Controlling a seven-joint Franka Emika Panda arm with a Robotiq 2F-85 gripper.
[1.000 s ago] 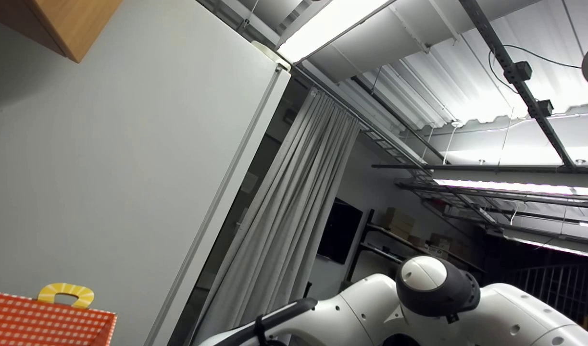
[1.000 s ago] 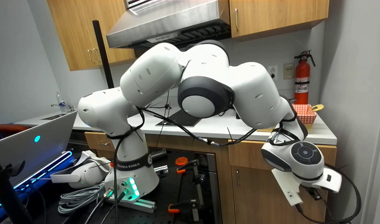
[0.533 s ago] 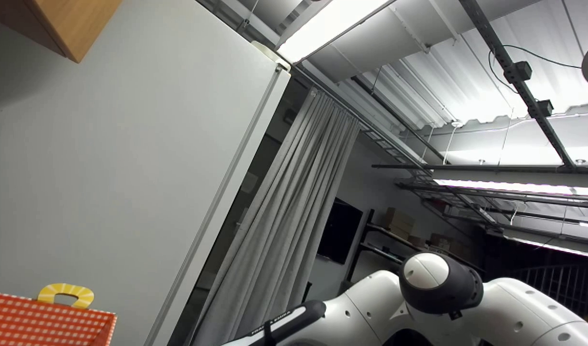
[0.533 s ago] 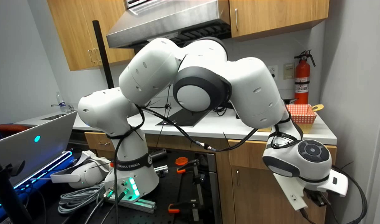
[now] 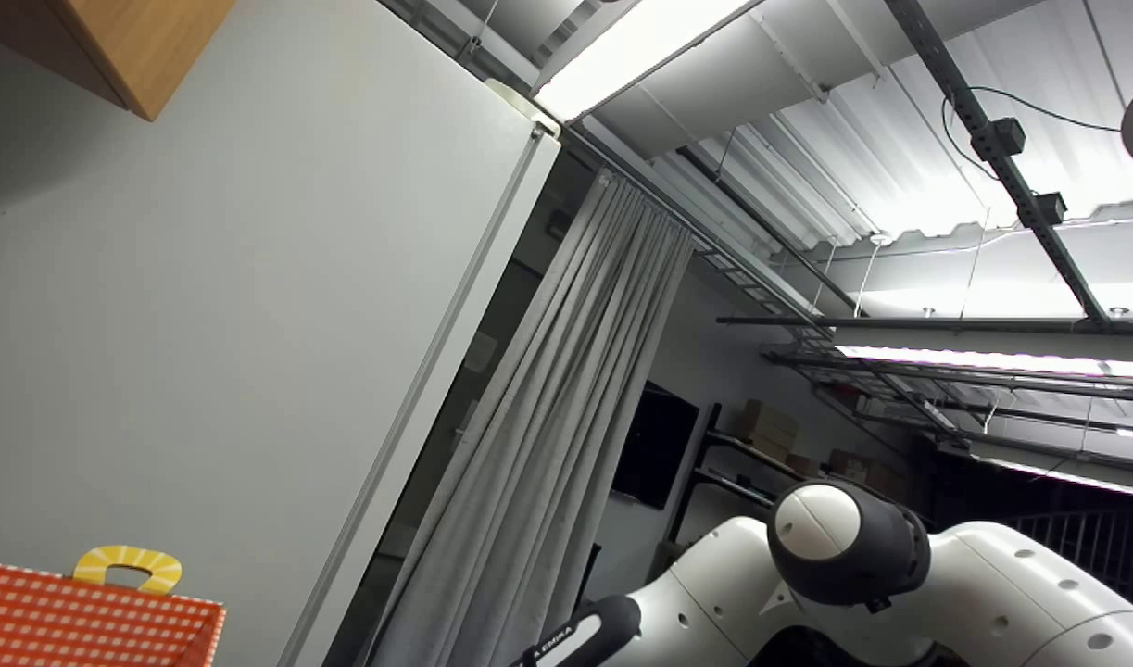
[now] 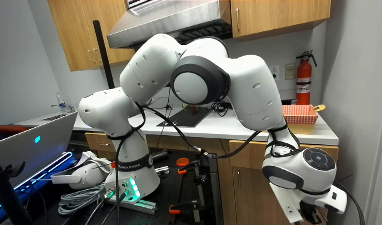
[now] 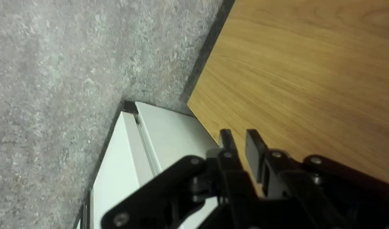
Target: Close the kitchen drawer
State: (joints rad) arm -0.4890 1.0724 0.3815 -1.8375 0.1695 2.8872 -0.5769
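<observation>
A wooden drawer (image 6: 245,154) sits under the right end of the counter in an exterior view. My hand covers much of its front, and I cannot tell how far it stands out. Another wooden drawer (image 6: 98,142) with a metal handle is at the left, partly behind the arm. My gripper (image 7: 238,132) is partly open in the wrist view, with a gap and nothing between its fingers. It is over a plain wooden panel (image 7: 296,73); I cannot tell whether it touches. In an exterior view the gripper's dark body (image 6: 309,212) is low before the cabinet, its fingertips out of view.
A cabinet door (image 6: 250,193) is below the right drawer. The white counter (image 6: 322,131) bears a red checked basket (image 6: 298,115) and a fire extinguisher (image 6: 304,81). A wall (image 6: 353,93) stands close on the right. Clamps (image 6: 197,184) lie near the base. A cable hangs from the hand.
The elbow has risen and shifted toward the base. The hand has moved a little right and down, tilting, and more of the basket shows. The drawers show no visible movement.
</observation>
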